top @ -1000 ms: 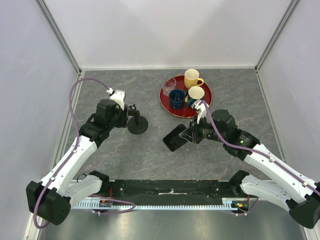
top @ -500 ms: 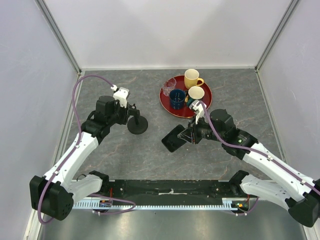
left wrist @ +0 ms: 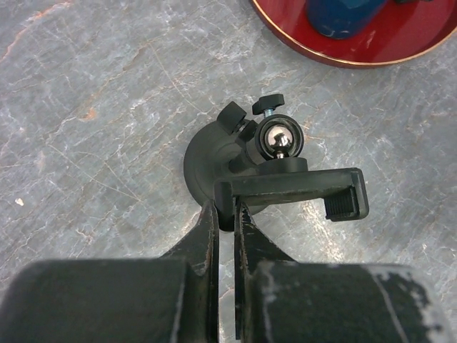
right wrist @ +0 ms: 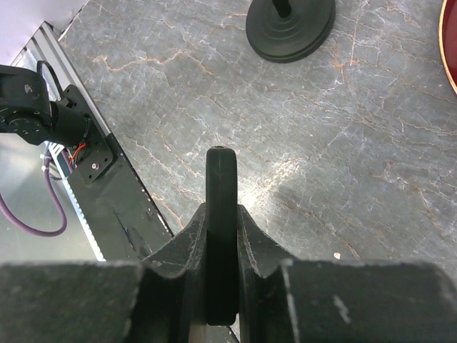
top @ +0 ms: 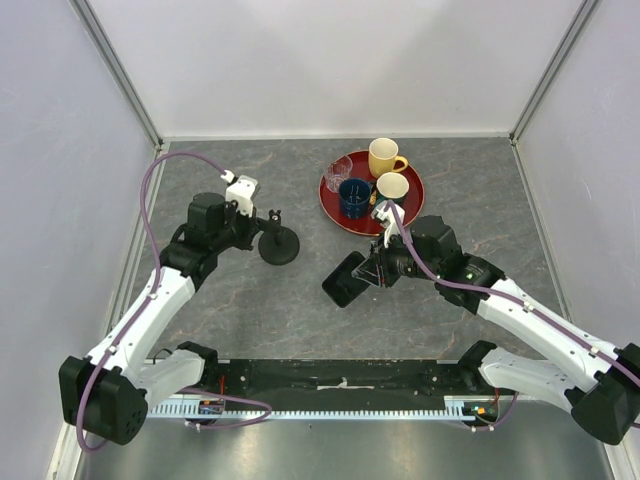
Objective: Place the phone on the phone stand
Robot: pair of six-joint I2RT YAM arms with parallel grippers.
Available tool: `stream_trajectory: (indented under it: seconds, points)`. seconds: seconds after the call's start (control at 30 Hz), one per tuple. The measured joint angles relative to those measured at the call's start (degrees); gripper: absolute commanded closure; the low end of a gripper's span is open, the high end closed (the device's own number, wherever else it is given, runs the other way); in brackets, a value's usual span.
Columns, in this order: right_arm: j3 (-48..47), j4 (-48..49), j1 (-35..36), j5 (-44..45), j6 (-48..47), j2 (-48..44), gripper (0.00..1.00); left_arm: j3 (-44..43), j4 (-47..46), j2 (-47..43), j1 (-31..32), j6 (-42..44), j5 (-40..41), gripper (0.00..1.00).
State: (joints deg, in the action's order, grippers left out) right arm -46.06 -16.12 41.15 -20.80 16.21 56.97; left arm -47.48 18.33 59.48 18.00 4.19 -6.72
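Note:
The phone (top: 346, 279) is a thin black slab, held tilted above the table by my right gripper (top: 373, 271), which is shut on its right end. In the right wrist view the phone (right wrist: 221, 175) shows edge-on between the fingers of the right gripper (right wrist: 222, 213). The phone stand (top: 280, 247) stands left of it, with a round black base and a cradle on top. My left gripper (top: 256, 226) is shut on the left end of the cradle (left wrist: 293, 187). In the left wrist view the left gripper (left wrist: 226, 213) pinches that end, and the stand's base (left wrist: 203, 161) lies behind.
A round red tray (top: 375, 222) at the back holds a yellow mug (top: 383, 157), a blue mug (top: 353, 196), a cream mug (top: 392, 186) and a glass (top: 339, 170). The tray's rim (left wrist: 371, 53) lies just beyond the stand. Walls enclose the table on three sides.
The right gripper has held the phone nearly still. The left gripper and the stand have shifted a little to the right.

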Motion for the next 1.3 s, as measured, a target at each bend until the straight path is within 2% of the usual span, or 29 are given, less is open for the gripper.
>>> stream_trajectory:
  seconds: [0.23, 0.6, 1.0, 1.3]
  points:
    - [-0.1, -0.2, 0.0, 1.2, -0.5, 0.7, 1.00, 2.2, 0.5, -2.8, 1.2, 0.0, -4.3, 0.98]
    - [-1.3, -2.4, 0.7, 2.7, -1.9, 2.0, 1.00, 3.8, 2.6, -5.7, 11.2, 0.4, -9.1, 0.98]
    - [-13.6, -9.8, 3.2, 4.2, -7.2, 3.2, 1.00, 4.0, 2.5, -6.0, 13.3, 0.7, -9.1, 0.98]
    - [-26.4, -18.9, 9.8, 1.0, -19.6, 10.3, 1.00, 4.0, 2.5, -6.0, 13.4, 0.9, -9.3, 0.98]
